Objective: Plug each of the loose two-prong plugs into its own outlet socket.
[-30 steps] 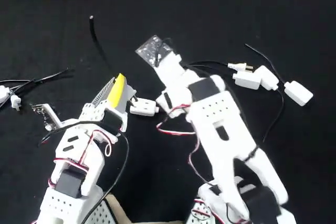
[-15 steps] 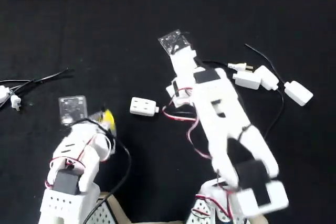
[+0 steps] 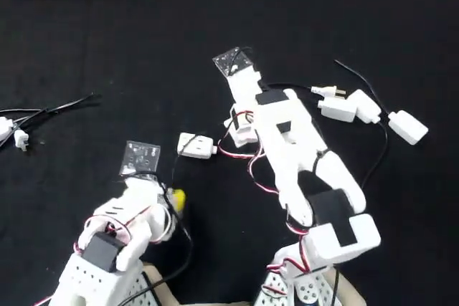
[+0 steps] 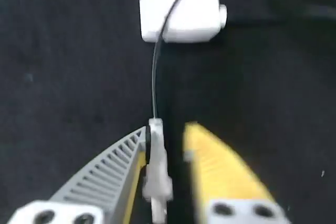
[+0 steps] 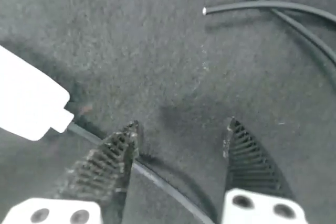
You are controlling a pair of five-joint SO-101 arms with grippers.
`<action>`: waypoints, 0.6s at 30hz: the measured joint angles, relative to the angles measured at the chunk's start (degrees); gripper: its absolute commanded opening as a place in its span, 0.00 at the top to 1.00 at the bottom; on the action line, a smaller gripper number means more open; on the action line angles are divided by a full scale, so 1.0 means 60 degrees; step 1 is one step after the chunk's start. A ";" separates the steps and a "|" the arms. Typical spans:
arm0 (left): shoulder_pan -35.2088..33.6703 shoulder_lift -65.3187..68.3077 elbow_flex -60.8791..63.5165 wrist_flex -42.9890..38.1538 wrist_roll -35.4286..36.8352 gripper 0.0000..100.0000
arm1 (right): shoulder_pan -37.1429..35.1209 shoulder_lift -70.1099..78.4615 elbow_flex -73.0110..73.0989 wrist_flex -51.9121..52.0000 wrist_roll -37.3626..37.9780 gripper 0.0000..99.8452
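A white outlet socket (image 3: 195,145) lies flat on the black table, left of the right arm (image 3: 287,134). In the left wrist view the same socket (image 4: 178,11) sits ahead of my left gripper (image 4: 165,135). That gripper is partly open around a small white plug (image 4: 156,171), which rests against the grey finger. The plug's thin black cable (image 4: 155,77) runs forward over the socket. The left gripper's yellow finger (image 3: 176,200) shows near the table's front. My right gripper (image 5: 180,128) is open just above the cloth, over a black cable (image 5: 157,179) that leads to a white block (image 5: 26,108).
Several white adapters (image 3: 358,109) and a two-prong plug (image 3: 326,92) with black cables lie at the right. Small white plugs and cables (image 3: 18,134) sit at the left edge. Two loose cable ends (image 5: 205,10) lie beyond the right gripper.
The left arm has drawn back from the socket toward the table's front, dragging the long black cable with it. The right arm's wrist has swung slightly to the right and away.
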 measured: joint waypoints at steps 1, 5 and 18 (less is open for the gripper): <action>0.0059 0.0000 0.0000 0.0147 0.0000 0.55 | 0.0000 0.0029 0.0000 -0.0059 0.0000 0.75; 0.0073 0.0000 0.0000 0.0703 0.0000 0.46 | 0.0000 0.0088 0.0000 -0.0190 0.0000 0.75; -0.0234 0.0000 0.0000 0.0777 0.0000 0.46 | 0.0000 0.0908 -0.0615 -0.0205 0.0000 0.75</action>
